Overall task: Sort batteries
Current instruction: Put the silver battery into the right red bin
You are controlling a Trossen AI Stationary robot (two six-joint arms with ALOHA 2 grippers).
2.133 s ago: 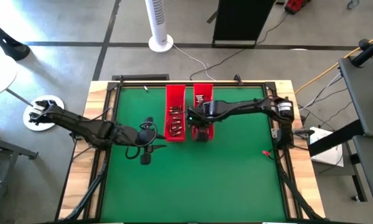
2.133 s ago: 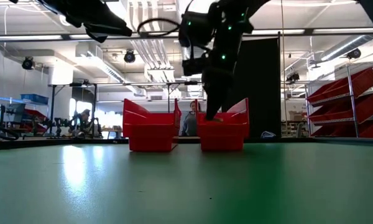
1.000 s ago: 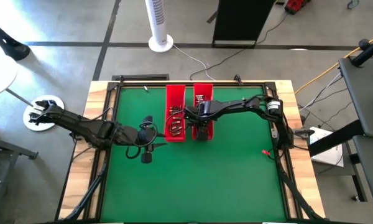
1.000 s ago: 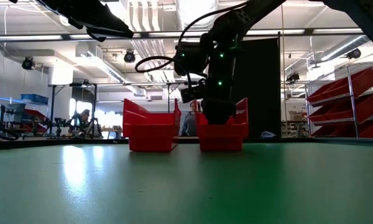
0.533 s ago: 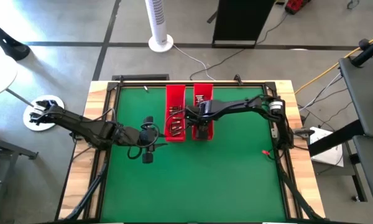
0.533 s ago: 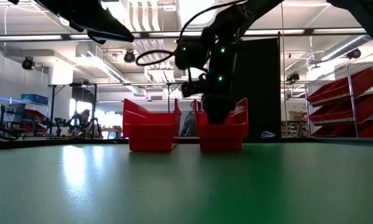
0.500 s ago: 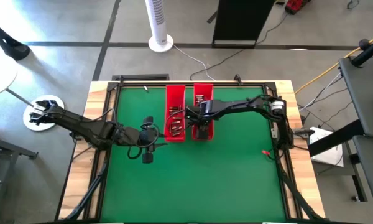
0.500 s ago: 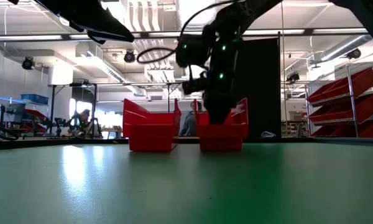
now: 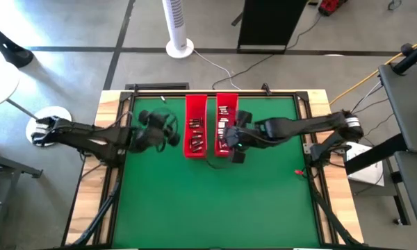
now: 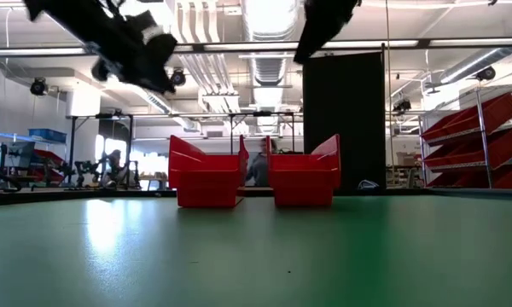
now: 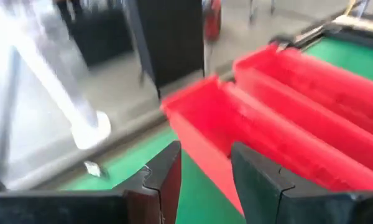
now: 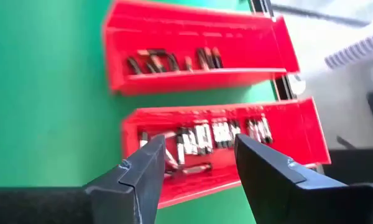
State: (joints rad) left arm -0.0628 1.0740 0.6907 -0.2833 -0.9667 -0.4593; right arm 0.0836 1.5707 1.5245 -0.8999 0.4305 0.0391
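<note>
Two long red plastic trays stand side by side at the far middle of the green felt table (image 9: pixel 215 201): the left red tray (image 9: pixel 195 126) holds a small clutch of dark-ended batteries (image 9: pixel 195 133), and the right red tray (image 9: pixel 226 123) holds a longer row of silvery batteries (image 12: pixel 202 137) laid crosswise along its floor. The right gripper (image 12: pixel 196 163) hovers above the near end of the right tray with its dark fingers spread apart and nothing between them, so I judge it has let go and now needs a fresh pick. The left gripper (image 11: pixel 205 171) hangs raised off the table by the left side of the left tray, its two fingers parted by a moderate gap and empty; that arm seems to be waiting or lining up. To do the next pick well, the right gripper should centre over one single cell, turn its fingers across the cell's short width, and come straight down so the tips pass beside the cell without nudging its neighbours, which lie touching one another. The tray walls are close, so a steep, vertical approach suits better than a slanted one. Which cells belong in which tray is hard to tell from here; probably the dark-ended ones go left.
</note>
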